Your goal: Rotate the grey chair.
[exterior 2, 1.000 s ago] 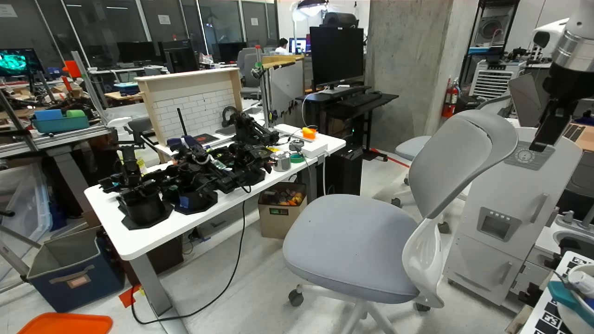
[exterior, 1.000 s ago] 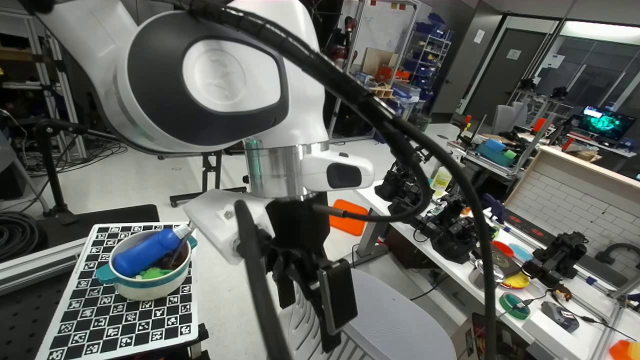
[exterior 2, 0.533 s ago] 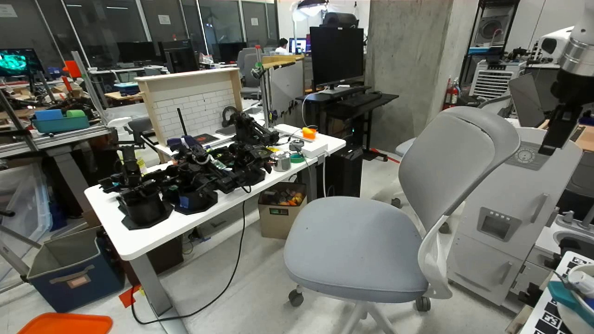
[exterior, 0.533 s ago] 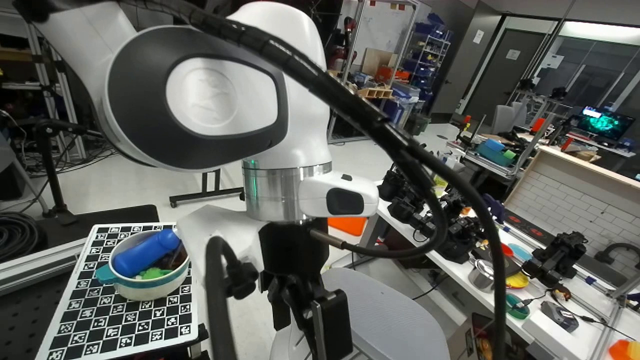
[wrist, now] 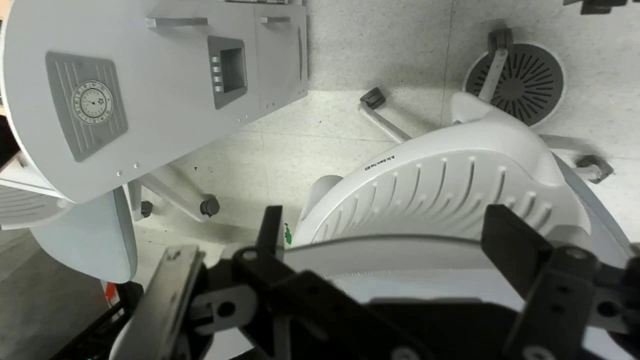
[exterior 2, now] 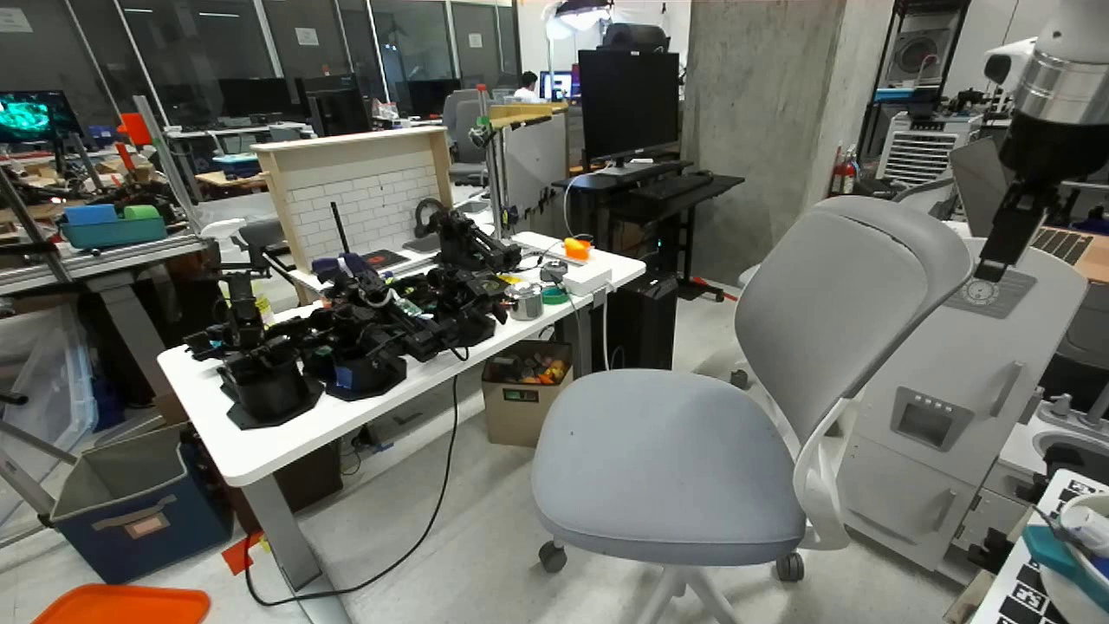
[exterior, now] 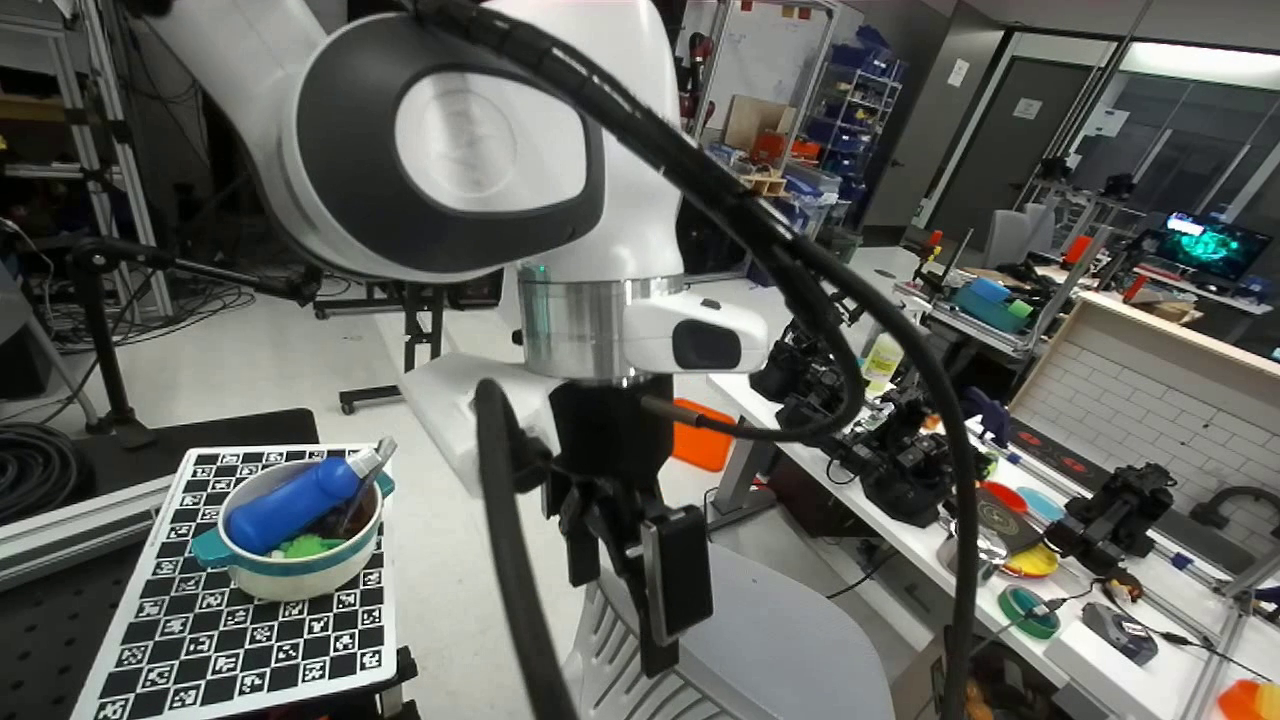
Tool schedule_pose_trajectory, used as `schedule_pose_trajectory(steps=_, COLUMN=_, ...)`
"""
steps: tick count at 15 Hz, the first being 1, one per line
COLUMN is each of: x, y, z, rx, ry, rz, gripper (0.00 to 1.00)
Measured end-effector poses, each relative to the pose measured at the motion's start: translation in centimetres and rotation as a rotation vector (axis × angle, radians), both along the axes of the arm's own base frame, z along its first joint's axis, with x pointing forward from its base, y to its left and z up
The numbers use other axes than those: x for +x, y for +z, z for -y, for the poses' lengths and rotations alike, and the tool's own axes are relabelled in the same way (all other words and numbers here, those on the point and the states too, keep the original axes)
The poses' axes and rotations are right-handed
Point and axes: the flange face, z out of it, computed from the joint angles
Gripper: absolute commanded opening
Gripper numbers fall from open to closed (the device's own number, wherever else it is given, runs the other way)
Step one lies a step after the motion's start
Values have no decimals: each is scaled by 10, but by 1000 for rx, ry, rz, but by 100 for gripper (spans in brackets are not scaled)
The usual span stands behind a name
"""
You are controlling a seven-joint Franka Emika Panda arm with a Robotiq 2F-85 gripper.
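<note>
The grey chair has a rounded backrest (exterior 2: 849, 303) and a padded seat (exterior 2: 667, 468) in an exterior view. In an exterior view the seat (exterior: 790, 650) also shows, partly hidden behind my gripper (exterior: 630, 610). In the wrist view the backrest's top edge (wrist: 400, 257) runs between my fingers, with the ribbed white rear shell (wrist: 435, 200) beyond it. My gripper (wrist: 384, 220) is open, fingers wide apart, with nothing clamped. In an exterior view the gripper (exterior 2: 996, 260) is just beside the backrest's upper edge. I cannot tell whether it touches.
A grey cabinet (exterior 2: 953, 390) with handles stands behind the chair. A white table (exterior 2: 416, 381) carries several black arms. A checkered board (exterior: 260, 660) holds a pot (exterior: 300, 580) with a blue bottle (exterior: 300, 505). A second chair (wrist: 90, 240) shows in the wrist view.
The chair has turned a little; more of the backrest's front shows and its lower shell has swung right. My gripper dipped and drew back, then rose and came back toward the backrest.
</note>
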Motion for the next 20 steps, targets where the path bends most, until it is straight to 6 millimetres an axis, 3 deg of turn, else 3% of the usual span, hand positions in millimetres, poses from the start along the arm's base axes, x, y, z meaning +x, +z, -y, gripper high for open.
schedule_pose_trajectory(steps=4, x=23, y=46, z=-17, rx=70, ry=-99, rz=71, gripper=100)
schedule_pose_trajectory(steps=6, x=24, y=66, z=-11, rx=72, ry=-198, rz=114, gripper=100)
schedule_pose_trajectory(steps=8, x=19, y=74, z=-3, rx=67, ry=-307, rz=145, gripper=100)
schedule_pose_trajectory(steps=13, x=10, y=59, z=10, rx=62, ry=-496, rz=136, gripper=100)
schedule_pose_trajectory(steps=20, x=22, y=10, z=38, rx=51, ry=-620, rz=79, gripper=100)
